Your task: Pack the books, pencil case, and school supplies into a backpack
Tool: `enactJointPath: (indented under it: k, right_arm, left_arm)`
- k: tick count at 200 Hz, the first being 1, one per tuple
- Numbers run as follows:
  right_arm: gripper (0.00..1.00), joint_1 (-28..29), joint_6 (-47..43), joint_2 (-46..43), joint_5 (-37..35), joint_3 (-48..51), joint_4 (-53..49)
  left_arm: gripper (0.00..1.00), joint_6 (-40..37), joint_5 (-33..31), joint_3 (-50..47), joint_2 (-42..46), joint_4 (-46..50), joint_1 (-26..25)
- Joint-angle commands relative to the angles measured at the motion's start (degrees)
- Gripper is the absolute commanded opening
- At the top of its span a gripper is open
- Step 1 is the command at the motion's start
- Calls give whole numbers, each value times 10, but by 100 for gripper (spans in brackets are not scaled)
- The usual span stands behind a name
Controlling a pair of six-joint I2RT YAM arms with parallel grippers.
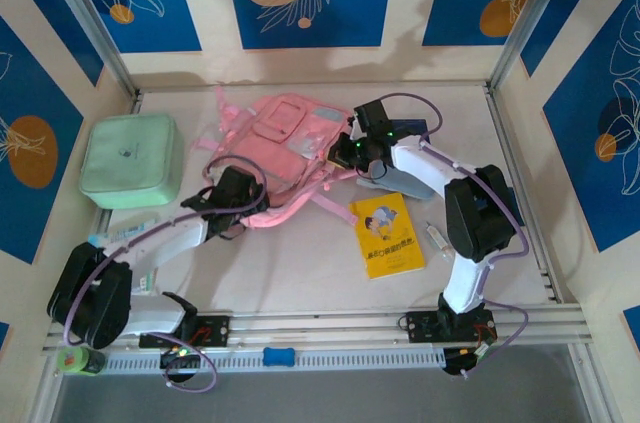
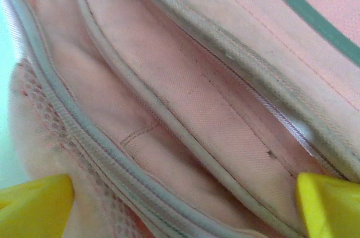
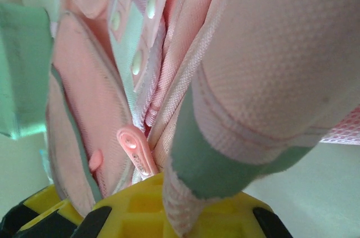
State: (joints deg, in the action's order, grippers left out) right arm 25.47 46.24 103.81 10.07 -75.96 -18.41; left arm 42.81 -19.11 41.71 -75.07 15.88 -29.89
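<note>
Top view, left pincer (image 1: 232, 195): sits on the near left edge of the backpack (image 1: 285, 138). From here I cannot tell how far it is open.
Top view, right pincer (image 1: 350, 150): touches the right edge of the backpack.
Top view, pencil case (image 1: 383, 186): grey-blue, just on the near side of the right pincer and partly under that arm.
Top view, yellow book (image 1: 388, 234): lies flat, nearer than the right pincer and apart from it.
Top view, box (image 1: 130, 159): mint green, to the left of the left pincer.
Left wrist, left pincer (image 2: 180, 212): its yellow fingers (image 2: 34, 207) are wide apart, with pink backpack (image 2: 185, 114) cloth and seams between them.
Right wrist, right pincer (image 3: 174, 207): closed tight on a backpack (image 3: 270, 58) fold with green trim.
Right wrist, zip pull (image 3: 135, 149): pink, just left of the fold.
</note>
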Motion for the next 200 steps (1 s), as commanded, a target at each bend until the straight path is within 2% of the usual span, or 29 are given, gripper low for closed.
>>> enactJointPath:
  k: [1,50,70,86,105,126,157,177,200]
  right_arm:
    - [0,11,63,-27,24,6,34]
    - [0,37,152,-39,-77,40,73]
    - [0,47,182,-52,-97,62,89]
    - [0,57,194,-63,-113,72,93]
    - [0,61,208,-71,-108,81,99]
    - [0,62,221,-72,-88,91,110]
    - [0,67,225,-72,-81,96,121]
    - [0,68,226,-67,-73,88,120]
    - [0,70,227,-66,-77,80,111]
  left_arm:
    - [99,-63,-18,56,-11,-7,13]
    - [99,-86,-31,104,49,136,16]
    - [99,-68,15,91,99,166,13]
    - [99,-34,42,73,137,175,-16]
    - [94,-1,54,49,162,151,-82]
    - [89,20,72,37,148,107,-146]
    - [87,-13,53,32,96,1,-234]
    - [85,-51,46,47,37,-49,-259]
    - [82,-77,54,66,-28,-97,-262]
